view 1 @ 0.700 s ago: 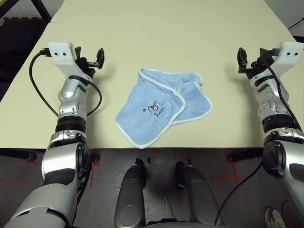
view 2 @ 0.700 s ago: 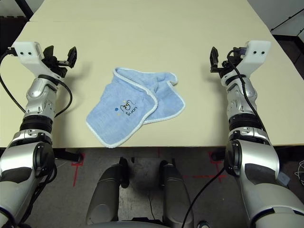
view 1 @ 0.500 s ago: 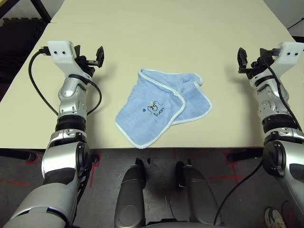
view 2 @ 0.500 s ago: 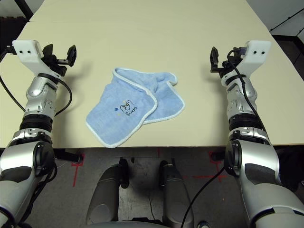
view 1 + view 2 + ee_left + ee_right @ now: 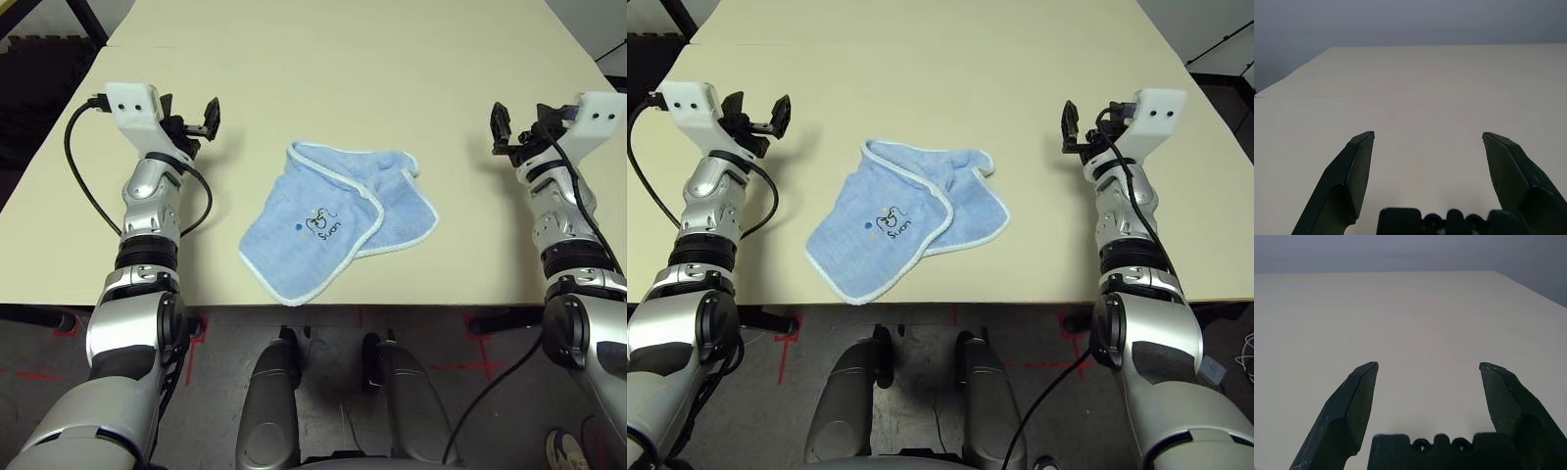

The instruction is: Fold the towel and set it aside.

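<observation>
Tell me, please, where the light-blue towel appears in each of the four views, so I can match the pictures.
Left eye view: the towel lies at centre, near the table's front edge.
Right eye view: left of centre, between both arms.
Left wrist view: not in it; bare tabletop ahead.
Right wrist view: not in it either.
Shared landmark: the cream table.

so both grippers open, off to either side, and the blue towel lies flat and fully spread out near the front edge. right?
Not quite. The left eye view shows the towel rumpled, one part lapped over another, not fully spread. The rest holds: left gripper and right gripper are open at either side, and the towel lies near the table's front edge.
</observation>
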Controlling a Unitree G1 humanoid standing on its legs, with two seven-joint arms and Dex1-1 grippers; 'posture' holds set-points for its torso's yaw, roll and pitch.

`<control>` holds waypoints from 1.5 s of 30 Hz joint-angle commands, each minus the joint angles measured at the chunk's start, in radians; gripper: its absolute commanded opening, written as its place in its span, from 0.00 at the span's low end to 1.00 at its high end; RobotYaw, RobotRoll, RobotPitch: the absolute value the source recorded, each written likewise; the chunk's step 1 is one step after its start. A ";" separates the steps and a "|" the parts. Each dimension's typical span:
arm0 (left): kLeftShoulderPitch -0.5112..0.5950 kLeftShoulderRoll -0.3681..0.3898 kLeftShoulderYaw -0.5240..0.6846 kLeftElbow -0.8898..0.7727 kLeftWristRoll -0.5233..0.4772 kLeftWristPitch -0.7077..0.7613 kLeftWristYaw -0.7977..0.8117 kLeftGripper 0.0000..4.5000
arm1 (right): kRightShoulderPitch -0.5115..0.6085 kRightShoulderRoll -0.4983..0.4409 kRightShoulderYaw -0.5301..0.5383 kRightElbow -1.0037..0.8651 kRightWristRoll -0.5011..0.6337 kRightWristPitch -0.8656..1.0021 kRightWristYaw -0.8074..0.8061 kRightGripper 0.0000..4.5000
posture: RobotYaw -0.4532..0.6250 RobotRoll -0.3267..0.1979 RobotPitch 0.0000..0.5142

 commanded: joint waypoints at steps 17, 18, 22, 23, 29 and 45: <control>-0.153 0.158 -0.174 0.056 -0.012 0.218 -0.842 1.00 | -0.106 -0.052 0.034 0.079 -0.004 0.097 0.252 1.00 | 0.56 0.62 0.51; -0.148 0.158 -0.183 0.048 -0.009 0.213 -0.869 1.00 | -0.115 -0.060 0.037 0.080 -0.002 0.117 0.283 1.00 | 0.55 0.62 0.51; -0.119 0.161 -0.203 0.009 -0.013 0.203 -0.943 1.00 | -0.154 -0.098 0.090 0.092 -0.046 0.230 0.379 1.00 | 0.54 0.62 0.52; -0.107 0.161 -0.204 -0.004 -0.016 0.203 -0.954 1.00 | -0.168 -0.106 0.107 0.094 -0.056 0.267 0.404 1.00 | 0.54 0.62 0.52; -0.053 0.164 -0.203 -0.080 -0.027 0.202 -0.977 1.00 | -0.234 -0.131 0.183 0.097 -0.102 0.424 0.515 1.00 | 0.55 0.62 0.52; -0.006 0.147 -0.198 -0.247 -0.078 0.273 -0.979 1.00 | -0.385 -0.125 0.352 0.175 -0.253 0.609 0.669 1.00 | 0.57 0.62 0.54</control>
